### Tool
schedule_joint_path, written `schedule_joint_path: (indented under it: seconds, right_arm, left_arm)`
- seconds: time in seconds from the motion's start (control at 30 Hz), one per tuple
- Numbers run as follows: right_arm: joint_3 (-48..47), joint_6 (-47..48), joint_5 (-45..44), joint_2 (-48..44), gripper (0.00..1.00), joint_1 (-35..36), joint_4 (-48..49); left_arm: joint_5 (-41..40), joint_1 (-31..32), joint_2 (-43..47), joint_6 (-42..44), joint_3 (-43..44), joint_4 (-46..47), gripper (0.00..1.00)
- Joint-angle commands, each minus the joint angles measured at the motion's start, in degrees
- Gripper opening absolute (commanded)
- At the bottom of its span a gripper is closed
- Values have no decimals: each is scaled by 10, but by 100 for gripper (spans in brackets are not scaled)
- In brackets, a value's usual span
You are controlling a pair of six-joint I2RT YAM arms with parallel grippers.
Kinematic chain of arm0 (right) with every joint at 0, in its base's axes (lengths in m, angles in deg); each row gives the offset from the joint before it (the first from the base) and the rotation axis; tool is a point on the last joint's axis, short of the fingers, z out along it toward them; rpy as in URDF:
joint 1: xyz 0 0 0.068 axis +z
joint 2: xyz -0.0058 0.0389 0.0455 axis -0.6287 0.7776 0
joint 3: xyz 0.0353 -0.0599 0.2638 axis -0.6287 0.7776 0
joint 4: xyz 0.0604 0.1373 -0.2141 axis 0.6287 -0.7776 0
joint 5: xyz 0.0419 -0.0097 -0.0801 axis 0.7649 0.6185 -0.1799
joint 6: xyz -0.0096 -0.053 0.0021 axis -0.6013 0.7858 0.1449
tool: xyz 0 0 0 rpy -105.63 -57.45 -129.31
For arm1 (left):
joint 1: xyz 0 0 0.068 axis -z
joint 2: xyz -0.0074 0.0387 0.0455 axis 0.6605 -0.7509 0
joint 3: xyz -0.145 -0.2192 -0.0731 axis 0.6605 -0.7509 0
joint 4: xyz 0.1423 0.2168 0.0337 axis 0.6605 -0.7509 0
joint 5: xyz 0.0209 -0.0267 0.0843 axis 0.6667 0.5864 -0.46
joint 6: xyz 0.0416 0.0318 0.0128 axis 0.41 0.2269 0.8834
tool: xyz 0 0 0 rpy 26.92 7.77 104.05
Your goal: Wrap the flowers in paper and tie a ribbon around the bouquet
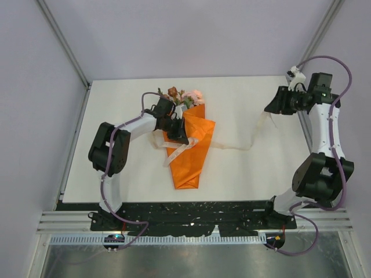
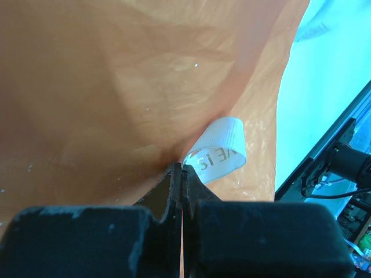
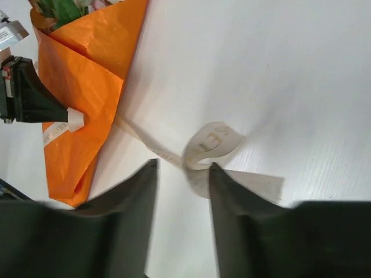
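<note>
- On the ribbon (image 2: 223, 147), just right of centre in the left wrist view, I can read dark printed capitals, "VE IS", on the loop. The rest of the wording is hidden.
- In the right wrist view, the ribbon's curl at centre frame carries faint grey lettering, too blurred for me to read.
- I find nothing else legible.

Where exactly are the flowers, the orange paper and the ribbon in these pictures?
flowers (image 1: 177, 94), overhead view, on the blooms.
paper (image 1: 188, 162), overhead view, lower cone face.
ribbon (image 3: 210, 139), right wrist view, on its curled loop.
</note>
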Motion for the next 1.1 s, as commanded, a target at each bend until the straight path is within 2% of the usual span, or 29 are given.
schedule_joint_path:
  seconds: [0.0, 0.03, 0.07, 0.17, 0.23, 0.3, 0.37, 0.4, 0.47, 0.5, 0.57, 0.63, 0.77, 0.97, 1.07]
  right_arm:
    - [-45, 104, -106, 42, 62, 54, -113]
    - [-37, 100, -112, 41, 66, 58, -105]
    - [-27, 97, -114, 33, 76, 71, -97]
    - [-11, 83, -92, 20, 77, 120, -72]
    - [6, 80, -77, 16, 74, 171, -53]
    - [26, 76, -48, 15, 62, 225, -29]
    - [48, 61, -30, 16, 58, 275, 0]
    - [67, 47, -22, 16, 52, 309, 32]
    - [90, 37, -48, 17, 52, 367, 78]
    - [95, 41, -65, 20, 57, 410, 91]
    - [127, 65, -120, 16, 61, 468, 157]
    - [143, 130, -169, 12, 64, 520, 188]
    - [161, 247, -248, 16, 66, 578, 221]
    - [197, 376, -247, 21, 69, 625, 267]
    - [209, 406, -235, 36, 71, 640, 295]
  left_arm:
    - [19, 3, -3, -17, 2, 32, 0]
    - [26, 3, -6, -20, 1, 38, 0]
    - [33, 3, -7, -25, -1, 43, 0]
    - [61, 3, -7, -43, -13, 70, 0]
    - [77, 3, -5, -60, -19, 87, 0]
    - [93, 2, 0, -83, -29, 110, 0]
    - [102, 2, 1, -107, -31, 124, 0]
    - [112, 1, -3, -124, -33, 139, 0]
    - [138, -2, -7, -165, -44, 180, 0]
    - [147, -3, -12, -188, -47, 198, 0]
    - [159, -3, -20, -208, -46, 212, 0]
    - [161, -4, -24, -214, -48, 212, 0]
    - [171, -8, -25, -221, -50, 214, 0]
    - [177, -11, -34, -221, -45, 215, 0]
    - [177, -11, -40, -222, -44, 217, 0]
